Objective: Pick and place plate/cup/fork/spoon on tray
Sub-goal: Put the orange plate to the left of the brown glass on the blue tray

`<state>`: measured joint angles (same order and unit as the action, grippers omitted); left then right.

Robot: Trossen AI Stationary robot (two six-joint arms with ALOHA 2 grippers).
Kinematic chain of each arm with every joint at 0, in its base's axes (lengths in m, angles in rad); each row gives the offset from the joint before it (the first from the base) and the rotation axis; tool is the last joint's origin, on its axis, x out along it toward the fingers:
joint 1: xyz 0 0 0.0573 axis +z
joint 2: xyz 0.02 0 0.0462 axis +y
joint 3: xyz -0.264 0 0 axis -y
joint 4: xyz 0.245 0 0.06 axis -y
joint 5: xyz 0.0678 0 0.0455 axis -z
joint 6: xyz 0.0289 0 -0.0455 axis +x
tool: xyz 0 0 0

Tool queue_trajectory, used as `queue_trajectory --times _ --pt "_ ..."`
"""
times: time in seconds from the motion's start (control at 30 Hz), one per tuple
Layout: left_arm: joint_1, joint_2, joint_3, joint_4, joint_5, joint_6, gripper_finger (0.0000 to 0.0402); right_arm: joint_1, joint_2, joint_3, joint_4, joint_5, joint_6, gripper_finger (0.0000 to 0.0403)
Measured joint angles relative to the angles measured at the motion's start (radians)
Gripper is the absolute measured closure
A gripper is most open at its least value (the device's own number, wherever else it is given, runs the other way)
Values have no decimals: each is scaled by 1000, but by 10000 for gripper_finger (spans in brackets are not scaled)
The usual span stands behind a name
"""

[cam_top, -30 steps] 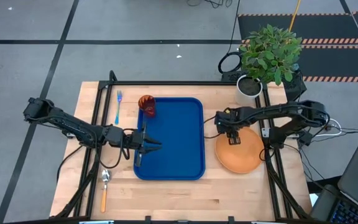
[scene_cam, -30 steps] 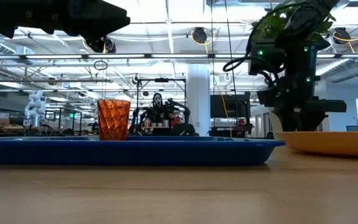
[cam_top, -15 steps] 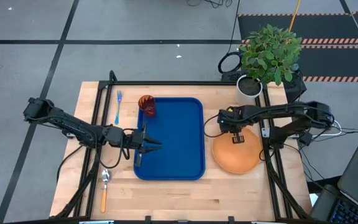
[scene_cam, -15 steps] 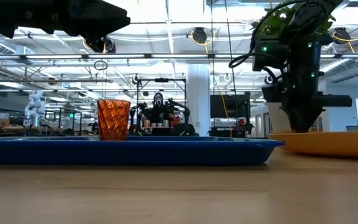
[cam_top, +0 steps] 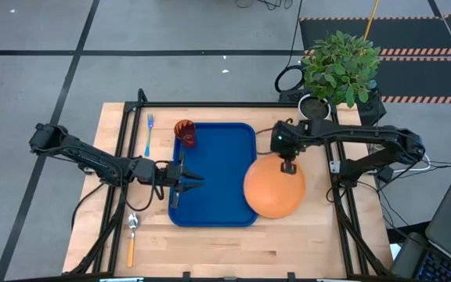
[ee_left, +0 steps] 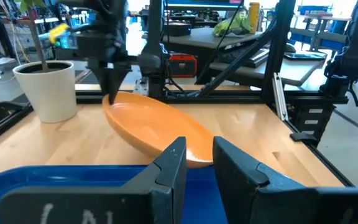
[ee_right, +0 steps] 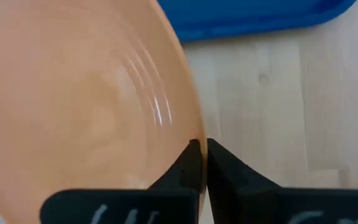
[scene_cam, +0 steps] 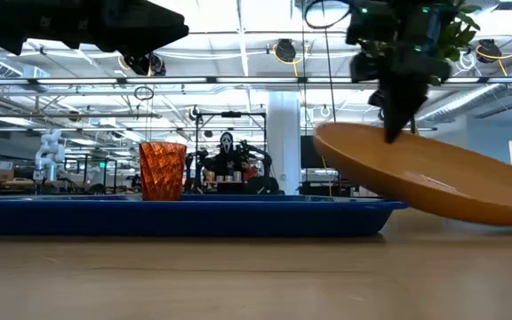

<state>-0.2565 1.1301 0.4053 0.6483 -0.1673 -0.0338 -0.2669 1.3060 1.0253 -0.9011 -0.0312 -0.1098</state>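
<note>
The orange plate point(cam_top: 272, 192) hangs tilted at the blue tray's point(cam_top: 218, 204) right edge, its far rim raised, with my right gripper point(cam_top: 288, 166) shut on that rim. The plate overlaps the tray's right rim in the high view. On the tray's far-left corner the orange-red cup point(cam_top: 185, 131) stands upright. The light-blue fork point(cam_top: 149, 133) lies on the wood left of the tray. The spoon point(cam_top: 131, 233) lies near the table's front-left. My left gripper point(cam_top: 193, 181) points level over the tray's left side, open by a narrow gap with nothing in it. My right gripper pinches the plate's far rim point(ee_right: 190, 132) between its two fingers, one above and one beneath. The fingers point(scene_cam: 391, 124) come from above, slanting steeply down. The plate point(scene_cam: 434, 182) slopes down from the hold; whether its low edge touches the table I cannot tell.
A potted plant point(cam_top: 339, 63) in a white pot point(cam_top: 313, 108) stands at the table's far-right corner, close behind my right arm. Black frame rails point(cam_top: 124, 157) run along the table's left, right and far sides. Bare wood point(cam_top: 233, 247) stretches along the near edge.
My right gripper has shut on the plate's far rim and risen, tipping as it went. The plate, flat on the table a second ago, now slopes with its far rim raised. It has shifted toward the table's left and now overlaps the tray's right edge.
</note>
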Motion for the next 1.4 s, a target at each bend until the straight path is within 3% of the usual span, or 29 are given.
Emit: queue_trajectory --times 0.17,0.4,0.7,1.4 --pt "0 0 0 -1 0 0 321 -27 48 63 -17 -31 98 401" --pt "0 0 0 -2 0 0 321 -99 132 65 90 -182 195 402" --pt "0 1 0 -19 0 13 321 -104 263 65 401 -197 148 402" --pt "0 1 0 -18 0 13 321 -43 413 65 859 -227 220 403"
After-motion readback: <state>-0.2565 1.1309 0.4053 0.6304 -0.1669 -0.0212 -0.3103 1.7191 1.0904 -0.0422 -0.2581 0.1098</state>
